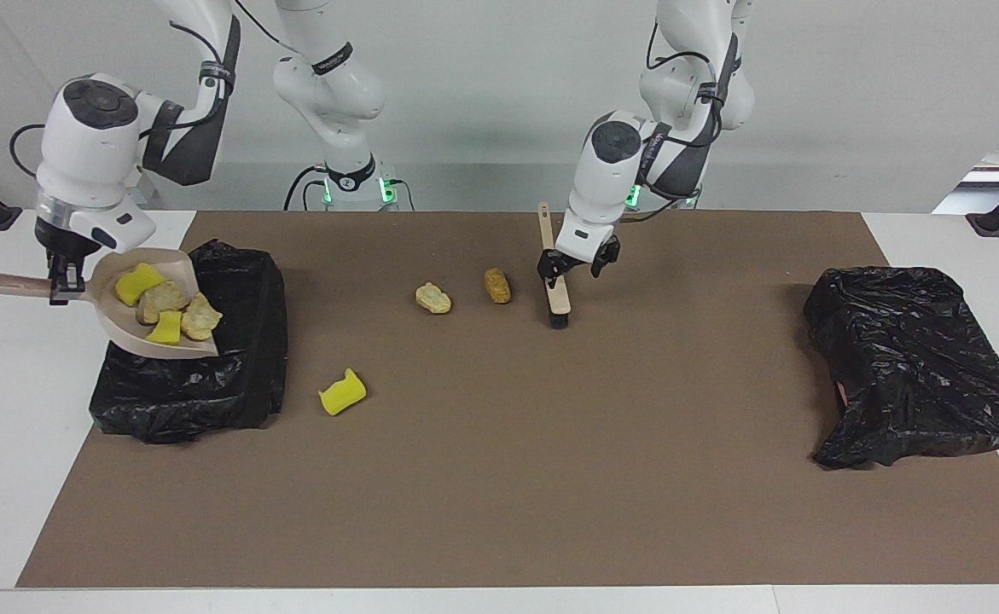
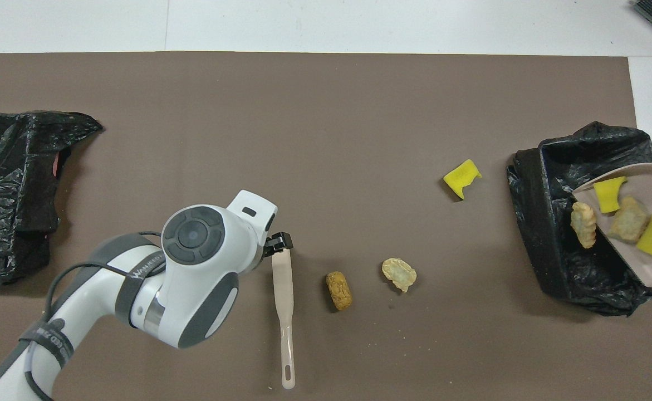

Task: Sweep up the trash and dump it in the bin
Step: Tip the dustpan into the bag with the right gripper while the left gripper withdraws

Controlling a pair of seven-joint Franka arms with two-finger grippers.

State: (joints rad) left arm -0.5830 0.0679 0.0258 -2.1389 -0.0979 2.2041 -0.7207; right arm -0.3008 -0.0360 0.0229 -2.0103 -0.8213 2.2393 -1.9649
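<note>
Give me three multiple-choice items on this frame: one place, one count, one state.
1. The dustpan is: A over the black bin at the right arm's end; B flat on the white tabletop; C stood against the wall.
2. Trash pieces on the mat: A one; B three; C five.
3. The right pincer is: A open; B shut on a trash piece; C shut on the dustpan's handle.
Key: 1A, it hangs above that bin's opening. 2B, a yellow wedge, a beige chunk and a brown chunk. 3C, it clamps the handle.
</note>
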